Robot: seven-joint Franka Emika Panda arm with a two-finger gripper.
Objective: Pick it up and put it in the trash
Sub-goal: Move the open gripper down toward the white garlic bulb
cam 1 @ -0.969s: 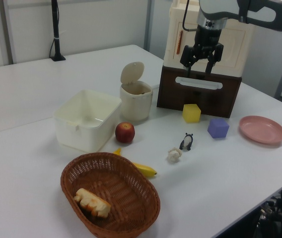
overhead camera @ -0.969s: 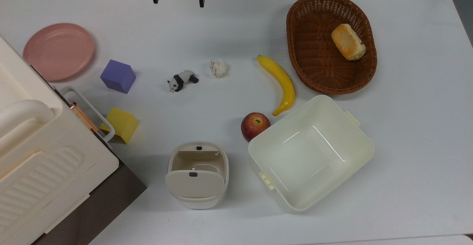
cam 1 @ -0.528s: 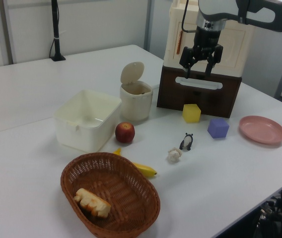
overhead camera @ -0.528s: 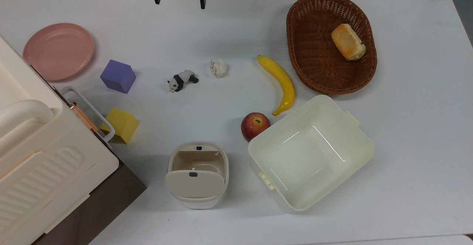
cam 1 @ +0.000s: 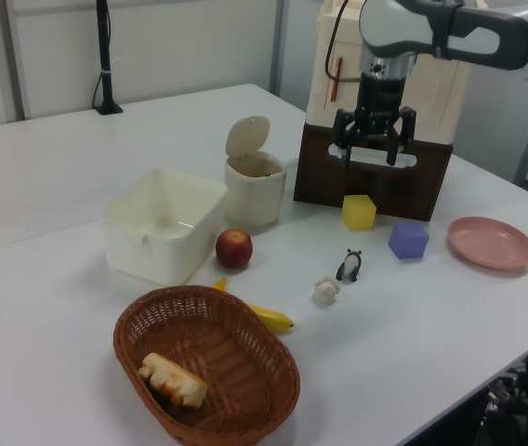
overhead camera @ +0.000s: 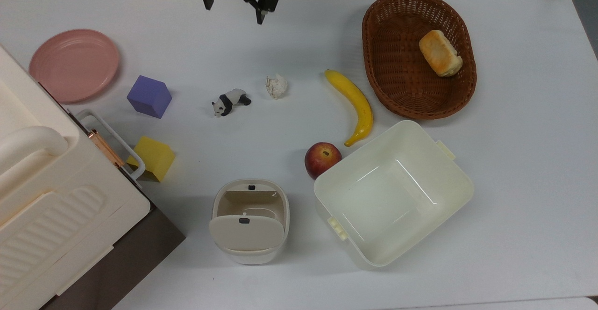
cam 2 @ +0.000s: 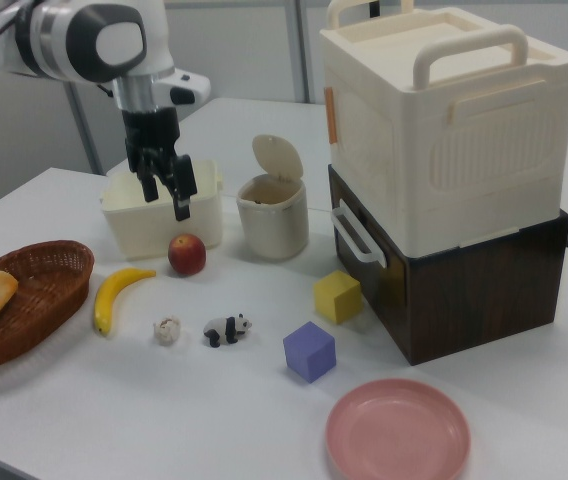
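— While hanging open and empty over the far edge of the table (overhead camera: 514,235) in the top view, gripper (overhead camera: 233,8) now further in than a second ago, and lower too. Fingers (cam 1: 348,153) spread wide, nothing between them.

— And the paper ball (overhead camera: 276,86)?

— Untouched, same spot: mid-table, between the panda (overhead camera: 230,101) and the banana (overhead camera: 353,105), touching neither. Well apart from the gripper yet.

— So, approach only just begun?

— Seems so. Reach started, grasp not yet done. Likely next: over the ball, then down and a pinch.

— Trash ready?

— Bin (overhead camera: 250,221) near the table's near edge in the top view, flap tipped up, mouth showing. Beside the bigger tub (overhead camera: 460,183), so easy to mix up. Apple (overhead camera: 322,159) off to one side of the line from ball to bin; not in the way.
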